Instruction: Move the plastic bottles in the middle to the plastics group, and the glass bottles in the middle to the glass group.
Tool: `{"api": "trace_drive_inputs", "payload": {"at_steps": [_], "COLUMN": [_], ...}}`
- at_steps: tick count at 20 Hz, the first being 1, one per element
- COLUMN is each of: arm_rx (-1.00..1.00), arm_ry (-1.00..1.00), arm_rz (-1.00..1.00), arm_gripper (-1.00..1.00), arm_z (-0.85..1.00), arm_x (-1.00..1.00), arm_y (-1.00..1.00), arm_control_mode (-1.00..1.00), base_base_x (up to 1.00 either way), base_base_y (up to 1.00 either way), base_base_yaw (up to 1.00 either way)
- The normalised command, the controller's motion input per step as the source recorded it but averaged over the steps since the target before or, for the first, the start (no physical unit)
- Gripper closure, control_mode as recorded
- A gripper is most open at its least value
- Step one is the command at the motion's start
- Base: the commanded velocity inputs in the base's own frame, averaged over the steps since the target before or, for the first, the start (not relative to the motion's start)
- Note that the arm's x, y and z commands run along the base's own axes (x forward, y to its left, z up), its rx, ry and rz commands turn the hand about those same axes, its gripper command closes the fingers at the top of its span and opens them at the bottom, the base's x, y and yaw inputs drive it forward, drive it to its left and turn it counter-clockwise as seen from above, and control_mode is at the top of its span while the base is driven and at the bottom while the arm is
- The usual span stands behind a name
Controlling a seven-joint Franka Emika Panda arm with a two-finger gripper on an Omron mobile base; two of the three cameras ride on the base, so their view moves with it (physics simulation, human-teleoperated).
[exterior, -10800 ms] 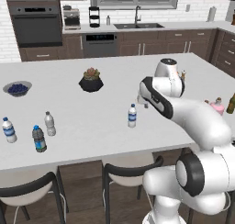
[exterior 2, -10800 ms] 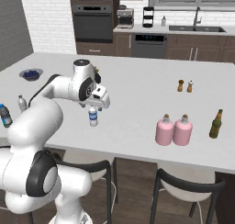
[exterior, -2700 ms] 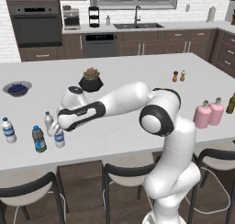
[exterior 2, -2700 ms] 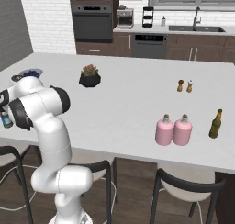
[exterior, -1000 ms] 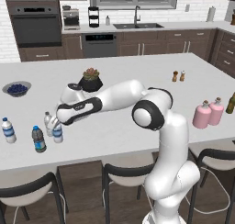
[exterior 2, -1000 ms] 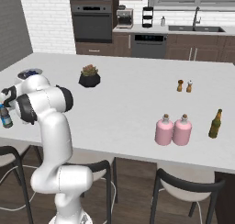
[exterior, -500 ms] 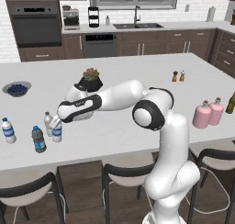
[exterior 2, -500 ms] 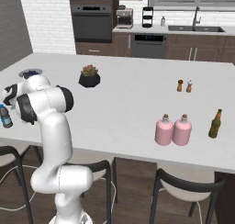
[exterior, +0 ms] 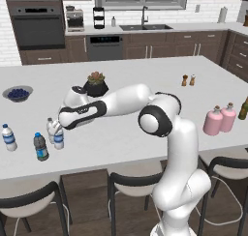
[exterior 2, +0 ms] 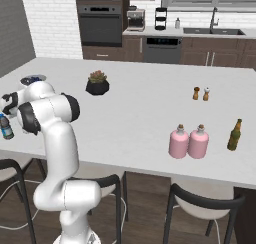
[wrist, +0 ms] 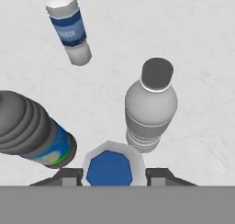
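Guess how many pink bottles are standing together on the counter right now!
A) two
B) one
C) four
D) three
A, because two pink bottles stand side by side near the counter's front edge, next to a taller dark olive bottle.

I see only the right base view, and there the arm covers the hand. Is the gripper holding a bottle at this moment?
Observer: Yes. In the hand view the gripper is shut on a small bottle, with one finger at each side of it.
Operator: Is this bottle in the air or down on the counter?
Observer: In the left base view it stands upright and its base seems to rest on the counter.
Operator: Is something close to it that I might knock over?
Observer: Yes. A plain grey bottle without a label stands right beside it.
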Motion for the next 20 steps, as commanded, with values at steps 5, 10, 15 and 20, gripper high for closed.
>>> {"api": "trace_drive_inputs", "payload": {"at_steps": [5,10,15,20], "arm_rx": [0.0,0.0,0.0,0.0], "arm_ry": [0.0,0.0,0.0,0.0], "arm_rz": [0.0,0.0,0.0,-0.01], "arm_gripper": [-1.0,-1.0,-1.0,-1.0], "arm_z": [0.01,0.01,0.28,0.53], "arm_x": [0.0,0.0,-0.08,-0.26], "arm_y": [0.0,0.0,0.0,-0.02], "arm_control_mode": [-1.0,-1.0,-1.0,-1.0], "base_base_x": [0.0,0.0,0.0,0.0], "base_base_y": [0.0,0.0,0.0,0.0], "base_base_yaw": [0.0,0.0,0.0,0.0]}}
